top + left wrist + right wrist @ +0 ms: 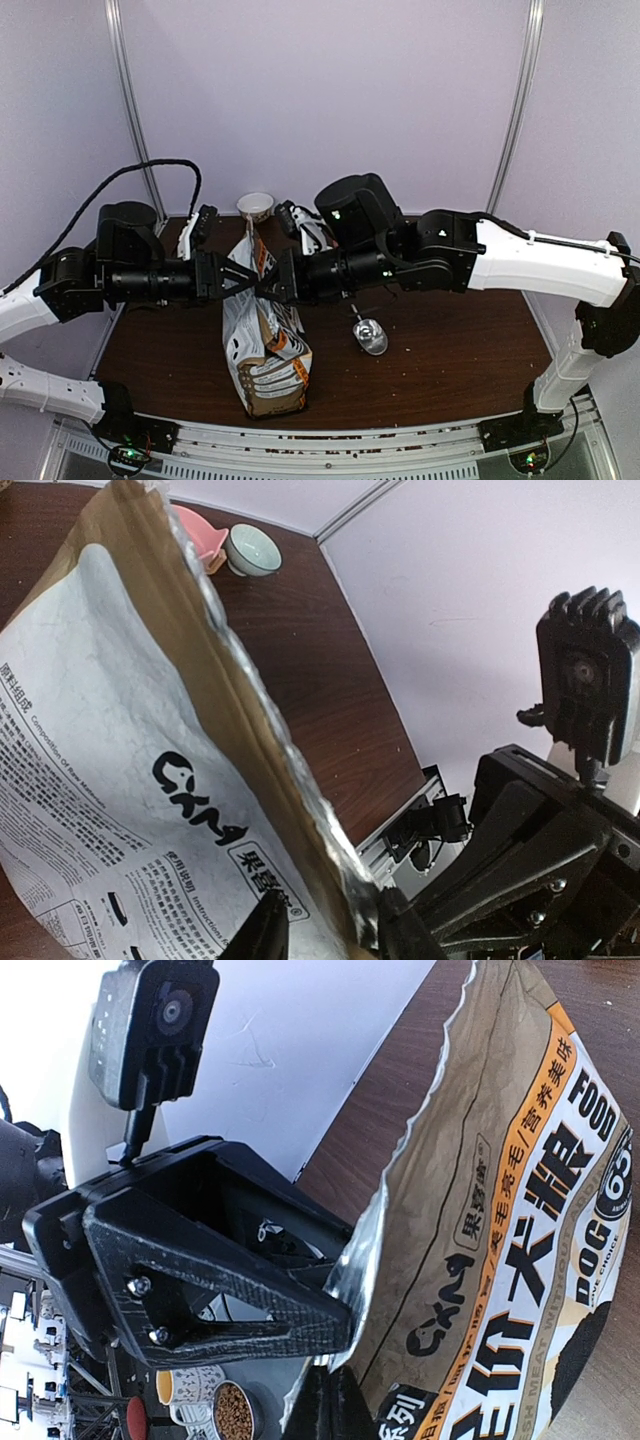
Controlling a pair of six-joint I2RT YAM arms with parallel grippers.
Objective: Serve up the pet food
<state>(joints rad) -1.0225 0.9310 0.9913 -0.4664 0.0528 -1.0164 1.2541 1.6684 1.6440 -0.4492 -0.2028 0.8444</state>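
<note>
Foil-lined white-and-brown printed bag (265,350): right claw (270,290) clamped on its rim, left claw (247,284) straddles the lip, grip unclear. Kibble hidden inside, we judge. We'd pinch firmly, pull apart evenly.

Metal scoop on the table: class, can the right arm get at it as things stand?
Probably not yet: the right gripper is shut on the bag at its top and must let go first. The scoop lies uncovered beside it.

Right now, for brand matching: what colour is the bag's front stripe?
Orange stripe; best in right wrist view.
</note>
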